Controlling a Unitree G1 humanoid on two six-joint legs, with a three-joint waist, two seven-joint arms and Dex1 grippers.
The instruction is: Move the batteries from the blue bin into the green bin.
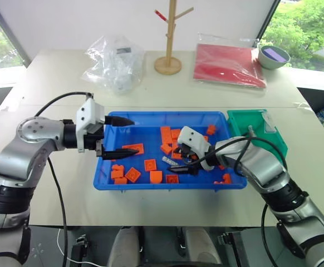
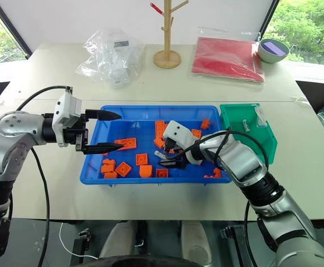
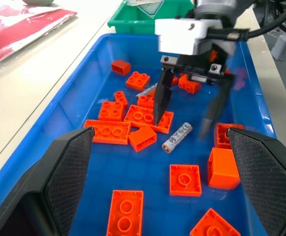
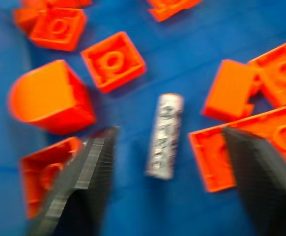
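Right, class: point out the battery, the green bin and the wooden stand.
battery [image 3: 177, 137]: left wrist view, middle of its body.
green bin [image 1: 237, 122]: left eye view, its near-left wall.
wooden stand [image 1: 168, 65]: left eye view, its round base.

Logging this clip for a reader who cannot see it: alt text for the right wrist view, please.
A silver battery lies on the blue bin's floor, between the two open black fingers of the right pincer, untouched. Orange bricks lie scattered around it.

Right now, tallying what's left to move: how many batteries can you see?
3: one battery in the blue bin under the right end effector, another farther off among the bricks; the third battery in the green bin. More may hide among bricks.
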